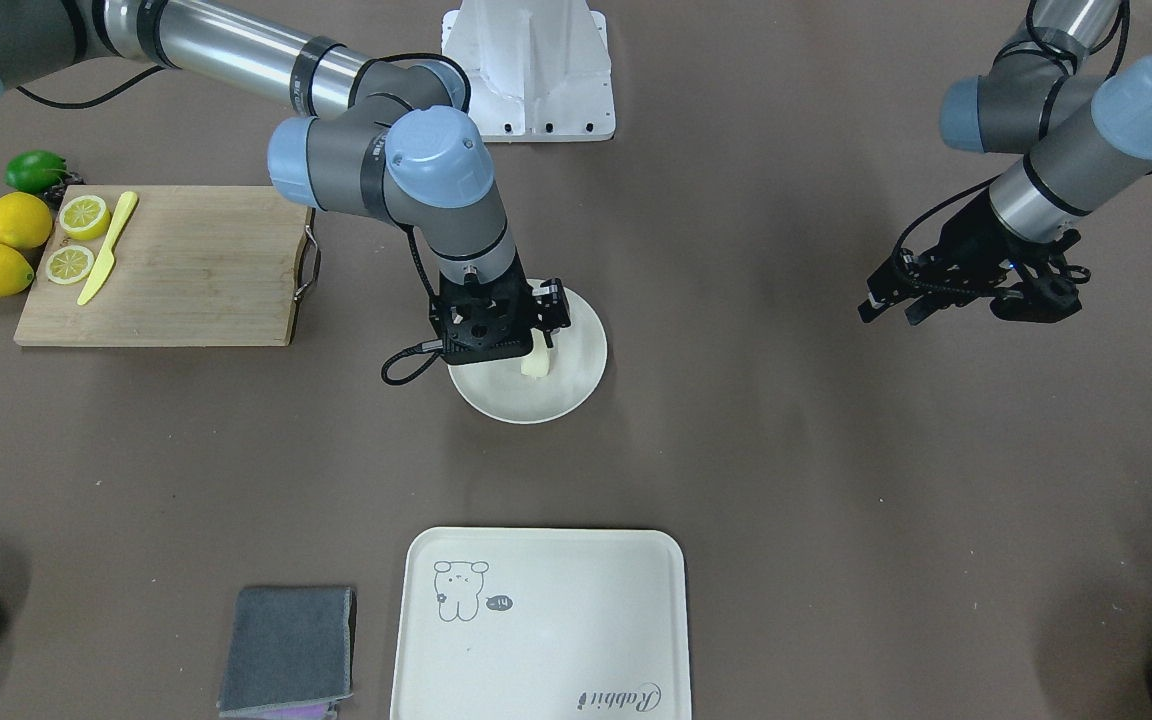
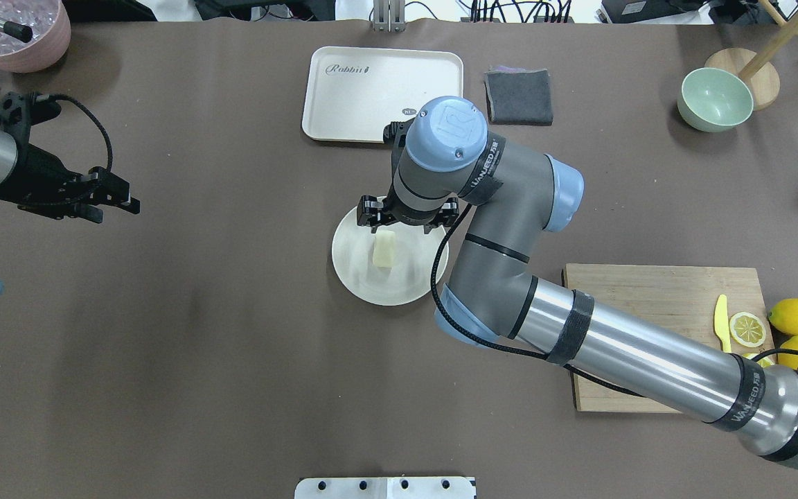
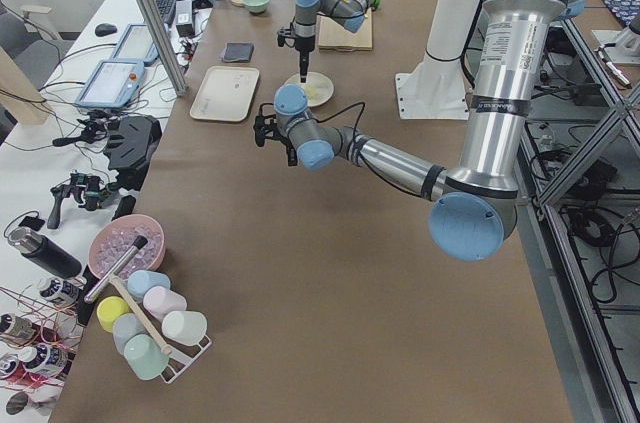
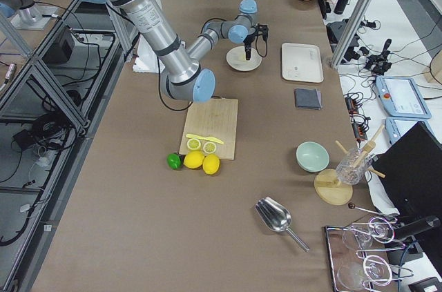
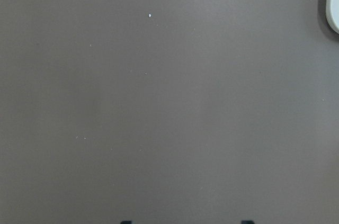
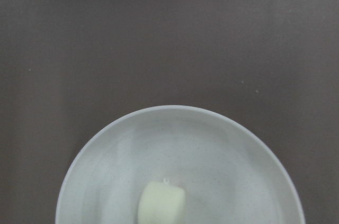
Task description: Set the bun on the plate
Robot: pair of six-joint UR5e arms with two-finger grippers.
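Scene: two-arm rig at a brown bench [image 2: 198, 346], bun drop in hand.
Bun: the bun [image 2: 384, 249] lies flat near the middle of the plate [image 2: 357, 277] and touches nothing but the dish.
Plate: it stands mid-bench, betw. the bear tray [image 2: 343, 104] and the cutting board [image 2: 648, 305], w/in easy reach of the right arm.
Right end effector: the right end effector [image 2: 407, 215] hangs over the plate, pointing down. Wrist cam shows no fingers on the bun, so it isn't gripping it. Spread; still opening or not, can't tell.
Left end effector: the left end effector [image 1: 966, 295] is well apart over bare bench, tips spread, nothing held, prob. to stay out of the working arm's way.
Status: placing looks done, by this view; a straight lift-off would avoid nudging the bun.
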